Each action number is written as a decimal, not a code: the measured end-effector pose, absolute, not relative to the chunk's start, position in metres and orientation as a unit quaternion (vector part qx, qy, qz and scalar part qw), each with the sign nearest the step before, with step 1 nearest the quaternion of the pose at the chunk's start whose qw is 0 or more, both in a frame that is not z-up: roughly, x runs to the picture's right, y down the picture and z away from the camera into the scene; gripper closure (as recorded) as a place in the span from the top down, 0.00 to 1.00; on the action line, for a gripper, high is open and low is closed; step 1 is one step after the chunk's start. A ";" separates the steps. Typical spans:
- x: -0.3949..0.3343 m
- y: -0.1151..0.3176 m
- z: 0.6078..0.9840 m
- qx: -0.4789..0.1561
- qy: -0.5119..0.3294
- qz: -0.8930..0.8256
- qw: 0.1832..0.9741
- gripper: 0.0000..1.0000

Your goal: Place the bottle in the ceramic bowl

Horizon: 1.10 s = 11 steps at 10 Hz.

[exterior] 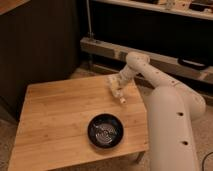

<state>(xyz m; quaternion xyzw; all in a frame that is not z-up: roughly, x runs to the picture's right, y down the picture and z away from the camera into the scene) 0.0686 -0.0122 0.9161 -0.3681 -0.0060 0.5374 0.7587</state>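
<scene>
My gripper [117, 92] is above the far right part of the wooden table [55, 120], with the white arm reaching in from the right. Its fingers are shut on the bottle [121, 100], a small whitish thing whose lower end pokes out just below them, some way above the table top. The gripper hides most of the bottle. The ceramic bowl [105, 131], round, glossy black with pale swirls inside, sits empty on the table nearer the front edge, a short way in front of the gripper and slightly left.
The robot's white body [170, 130] stands against the table's right side. Behind the table run a dark wall and a low metal ledge [150, 56]. The table's right edge lies close to the gripper.
</scene>
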 end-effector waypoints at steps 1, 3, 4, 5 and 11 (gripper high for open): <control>0.058 -0.011 0.893 -0.374 -0.014 0.523 0.766 0.00; 0.035 0.009 0.855 -0.397 -0.029 0.499 0.770 0.00; 0.028 0.020 0.843 -0.410 -0.036 0.492 0.767 0.00; 0.021 0.040 0.826 -0.434 -0.044 0.485 0.758 0.00; 0.038 0.107 0.783 -0.510 -0.056 0.436 0.740 0.29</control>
